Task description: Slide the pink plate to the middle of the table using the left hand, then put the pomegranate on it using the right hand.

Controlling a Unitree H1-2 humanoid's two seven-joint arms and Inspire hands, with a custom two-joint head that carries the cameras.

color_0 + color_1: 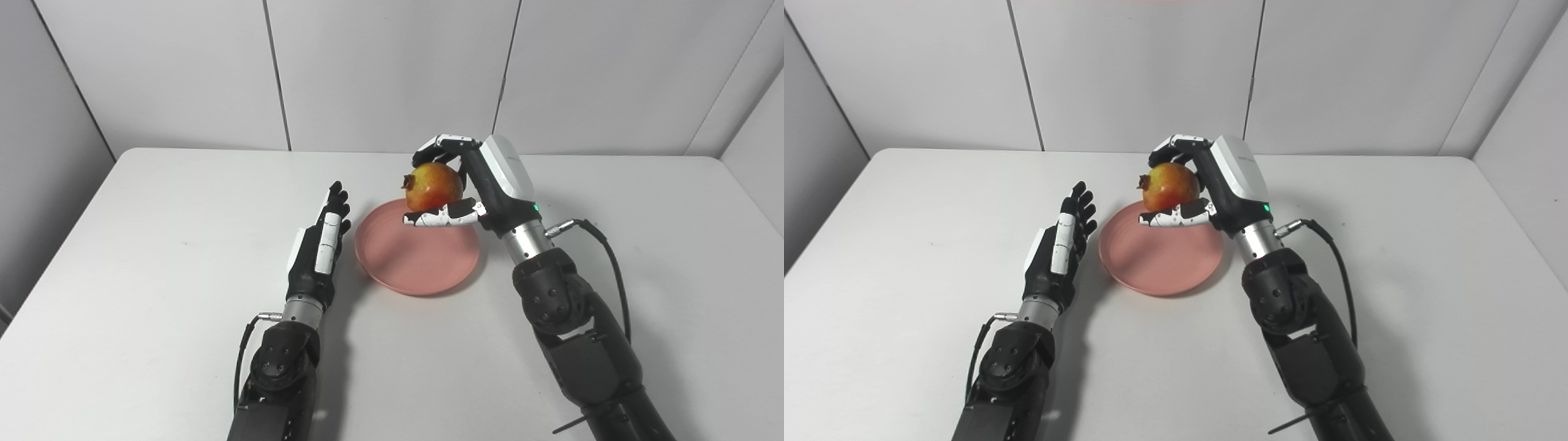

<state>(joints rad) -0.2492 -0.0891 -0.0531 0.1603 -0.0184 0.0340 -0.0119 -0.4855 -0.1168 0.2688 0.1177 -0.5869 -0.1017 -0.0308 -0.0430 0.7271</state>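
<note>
Fingers on my left hand are stretched out straight and close together, pointing toward 12 o'clock, holding nothing. I see that hand just beside the plate, at its 9 o'clock edge; whether it touches the rim I cannot tell. The pink plate lies flat near the middle of the white table, nothing resting on it.

Over the plate's 12 o'clock side, my right hand grips the pomegranate. Its fingers curl over the top of the fruit and the thumb runs beneath it, so the grasp is closed around it. The pomegranate is yellow-red, its crown pointing to 9 o'clock, and it hangs clear above the plate. A black cable loops from the right wrist.
</note>
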